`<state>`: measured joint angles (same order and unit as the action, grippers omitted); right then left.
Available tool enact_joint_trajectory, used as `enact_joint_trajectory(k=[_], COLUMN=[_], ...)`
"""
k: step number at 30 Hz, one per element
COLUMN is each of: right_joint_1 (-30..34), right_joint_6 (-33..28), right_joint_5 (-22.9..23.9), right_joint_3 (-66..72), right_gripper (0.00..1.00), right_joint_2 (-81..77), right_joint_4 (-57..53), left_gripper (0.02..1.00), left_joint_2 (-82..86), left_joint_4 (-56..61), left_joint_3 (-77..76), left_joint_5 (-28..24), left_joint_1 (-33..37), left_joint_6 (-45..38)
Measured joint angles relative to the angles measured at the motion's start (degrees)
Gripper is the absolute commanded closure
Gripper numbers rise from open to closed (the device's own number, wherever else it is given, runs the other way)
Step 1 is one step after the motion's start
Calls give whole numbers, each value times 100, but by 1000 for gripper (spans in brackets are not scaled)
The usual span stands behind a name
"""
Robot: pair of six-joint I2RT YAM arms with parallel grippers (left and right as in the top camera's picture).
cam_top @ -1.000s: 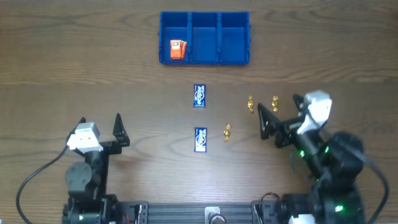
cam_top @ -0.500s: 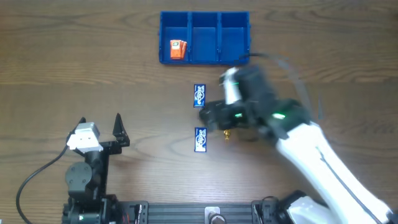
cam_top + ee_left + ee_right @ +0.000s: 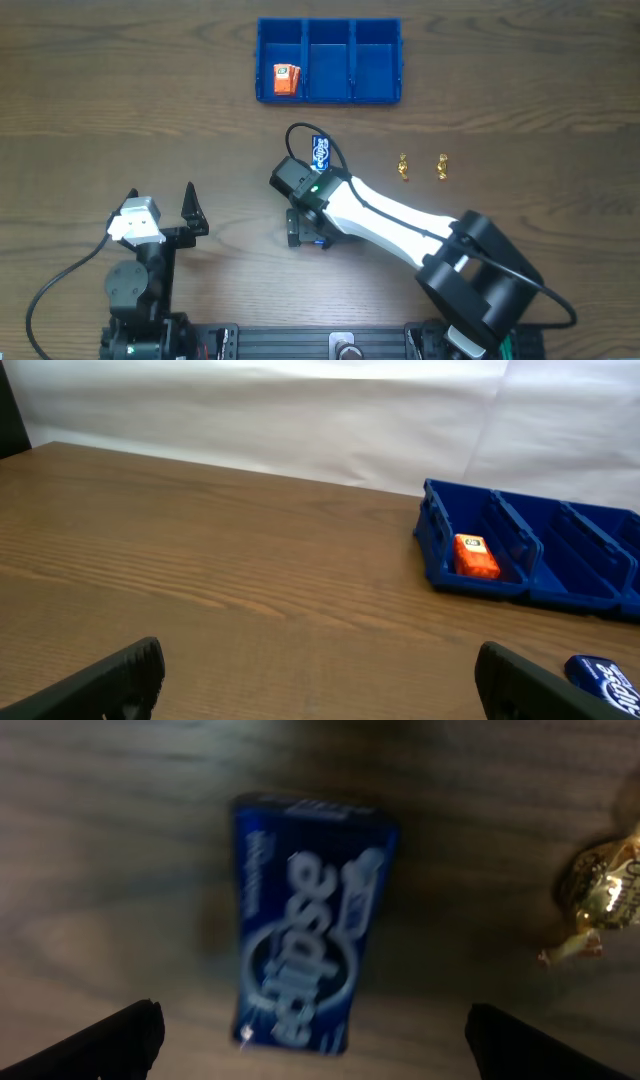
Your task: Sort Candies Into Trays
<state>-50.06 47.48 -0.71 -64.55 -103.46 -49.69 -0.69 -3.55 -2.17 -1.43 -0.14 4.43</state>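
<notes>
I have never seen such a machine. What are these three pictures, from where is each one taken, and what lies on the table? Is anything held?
These are two robot arms at a wooden table. Each arm ends in a two-finger gripper. One picture looks down from above. The other two come from cameras on the arms' wrists, so the dark shapes at their bottom edge are that arm's own fingers.

On the table stands a blue tray with three compartments, with an orange candy in an end one. Nearer the arms lie a blue pack, a gold candy and a second gold candy.

The left gripper is open, near its base. The right gripper is open over a second blue pack, with a third gold candy beside the pack. Nothing is held.
</notes>
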Motion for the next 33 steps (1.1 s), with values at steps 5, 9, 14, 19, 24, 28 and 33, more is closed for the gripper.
enact_joint_trajectory(k=[5,9,14,19,24,28,33], right_joint_1=[0,0,0,-4,-4,-39,-162], right_joint_6=[205,254,348,376,389,398,380], right_joint_5=[168,234,354,387,387,428,719], right_joint_3=[0,0,0,-7,-31,-39,-133], right_gripper=[18,141,303,535,706,715,744], right_joint_2=[-205,-258,-291,-404,-417,-417,120], right_joint_4=[297,404,446,549,566,612,66], left_gripper=[20,20,20,20,23,20,23], left_joint_2=[0,0,0,0,0,0,0], left_joint_4=[2,2,2,2,2,2,2], left_joint_3=[0,0,0,0,0,0,0], left_joint_5=[0,0,0,0,0,0,0], left_joint_1=[0,0,0,0,0,0,0], left_joint_6=[0,0,0,0,0,0,0])
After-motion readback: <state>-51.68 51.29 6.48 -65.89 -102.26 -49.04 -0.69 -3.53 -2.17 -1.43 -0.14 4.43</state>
